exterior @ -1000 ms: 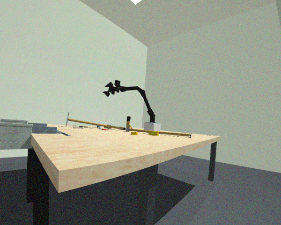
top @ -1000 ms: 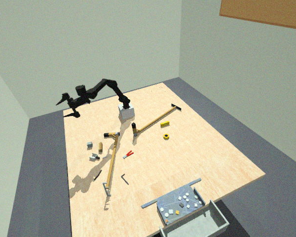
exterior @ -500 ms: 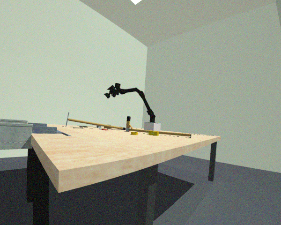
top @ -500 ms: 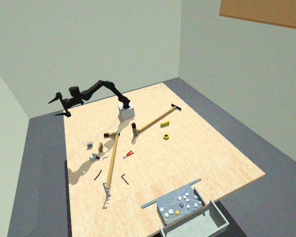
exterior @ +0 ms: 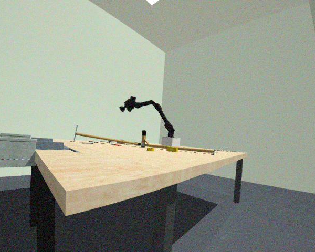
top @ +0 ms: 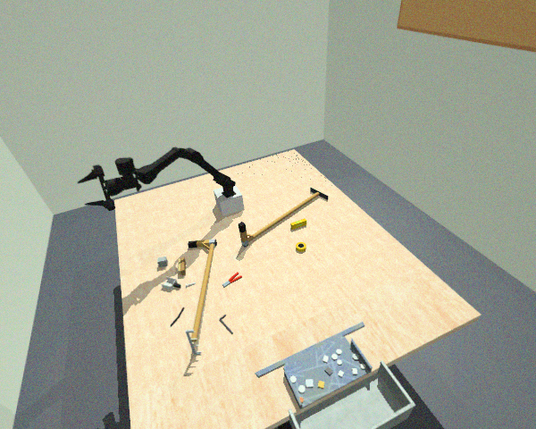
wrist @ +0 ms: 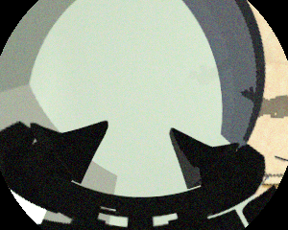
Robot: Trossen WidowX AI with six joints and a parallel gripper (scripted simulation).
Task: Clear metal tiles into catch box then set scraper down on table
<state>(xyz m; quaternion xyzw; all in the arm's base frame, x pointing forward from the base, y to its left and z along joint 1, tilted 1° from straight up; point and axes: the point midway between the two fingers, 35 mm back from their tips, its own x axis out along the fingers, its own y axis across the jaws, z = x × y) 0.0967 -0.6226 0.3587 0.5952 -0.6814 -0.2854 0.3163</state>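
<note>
My gripper (top: 82, 192) (exterior: 125, 108) (wrist: 139, 128) is open and empty, high in the air beyond the table's left edge in the top view. The long scraper (top: 284, 214) (exterior: 188, 148) lies on the table, its flat dark blade (top: 319, 193) at the far right and its black-topped grip (top: 242, 230) (exterior: 144, 136) upright near the middle. The steel bench plate (top: 305, 362) holds several small tiles (top: 309, 382), mostly white, round and square, with one yellow, one orange and one dark. The grey catch box (top: 351, 410) (exterior: 13, 149) adjoins the plate; its visible floor shows no tiles.
A long rake-like tool (top: 204, 290) (exterior: 106, 138) lies left of the scraper, its toothed head raised. Near it are red pliers (top: 231, 281), a hex key (top: 225, 323) and small blocks. A yellow level (top: 298, 224) and tape roll (top: 300, 247) lie near the scraper. A metal strip (top: 272, 367) borders the plate.
</note>
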